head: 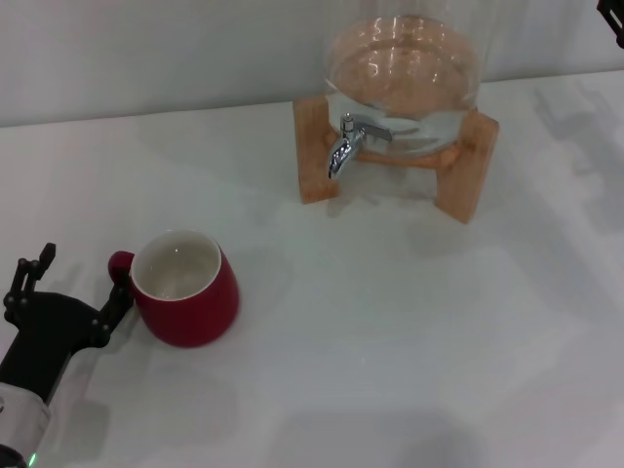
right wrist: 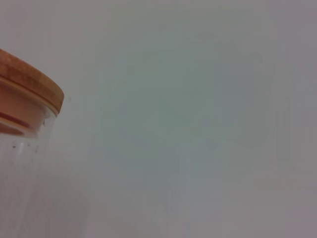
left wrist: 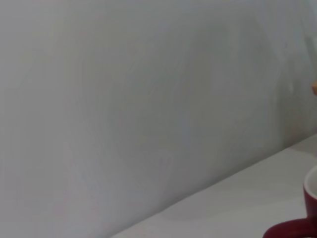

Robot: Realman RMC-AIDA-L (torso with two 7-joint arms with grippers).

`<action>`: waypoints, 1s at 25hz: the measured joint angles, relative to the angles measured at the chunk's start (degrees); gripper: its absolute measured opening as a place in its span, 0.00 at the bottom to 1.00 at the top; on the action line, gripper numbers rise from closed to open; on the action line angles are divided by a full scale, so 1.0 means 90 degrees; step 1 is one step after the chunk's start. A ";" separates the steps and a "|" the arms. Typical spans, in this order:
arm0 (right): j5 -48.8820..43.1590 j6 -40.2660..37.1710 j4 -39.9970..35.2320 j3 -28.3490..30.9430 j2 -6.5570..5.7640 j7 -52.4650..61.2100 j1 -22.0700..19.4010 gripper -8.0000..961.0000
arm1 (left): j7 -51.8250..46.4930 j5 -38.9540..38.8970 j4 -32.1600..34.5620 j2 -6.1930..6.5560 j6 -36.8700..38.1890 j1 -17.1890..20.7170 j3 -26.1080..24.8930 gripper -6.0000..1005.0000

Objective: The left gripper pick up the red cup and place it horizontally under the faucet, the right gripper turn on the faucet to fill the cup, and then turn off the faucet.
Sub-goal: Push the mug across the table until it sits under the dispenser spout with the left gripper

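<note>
The red cup [head: 183, 290] stands upright on the white worktop [head: 390, 341], its white inside showing and its small handle turned toward the left gripper [head: 73, 283]. That black claw sits low at the worktop's near left corner, jaws spread wide and holding nothing; one finger [head: 117, 300] lies just beside the handle, the other [head: 29, 275] well out to the side. Well apart, at the back, the silver faucet [head: 349, 141] juts from a glass jar [head: 405, 58] on a wooden stand [head: 322, 156]. The right gripper [head: 614, 19] barely shows at the far right edge; whether its jaws are open cannot be told.
</note>
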 joint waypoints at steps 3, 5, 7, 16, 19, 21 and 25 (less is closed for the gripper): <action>0.0000 0.0004 -0.0010 0.0003 0.0013 0.0000 -0.0029 0.69 | 0.0000 0.0000 0.0000 0.0011 0.0002 -0.0036 -0.0008 0.87; 0.0000 0.0020 -0.0015 0.0005 0.0024 0.0000 -0.0050 0.69 | 0.0001 0.0001 0.0000 0.0013 -0.0001 -0.0049 -0.0008 0.87; 0.0000 0.0068 -0.0009 0.0019 0.0029 0.0000 -0.0057 0.69 | 0.0002 0.0009 -0.0022 0.0013 -0.0015 -0.0056 -0.0008 0.87; 0.0000 0.0131 0.0027 0.0038 0.0050 0.0000 -0.0065 0.69 | -0.0038 -0.0031 -0.0209 0.0010 -0.0004 -0.0156 -0.0017 0.87; 0.0000 0.0154 0.0030 0.0040 0.0051 0.0000 -0.0081 0.69 | -0.0042 -0.0044 -0.0235 0.0010 0.0011 -0.0205 -0.0023 0.87; 0.0000 0.0157 0.0032 0.0041 0.0053 0.0000 -0.0084 0.69 | -0.0043 -0.0044 -0.0235 0.0010 0.0014 -0.0228 -0.0025 0.86; 0.0000 0.0168 0.0035 0.0041 0.0069 0.0000 -0.0084 0.69 | -0.0044 -0.0016 -0.0235 0.0004 0.0048 -0.0256 0.0012 0.85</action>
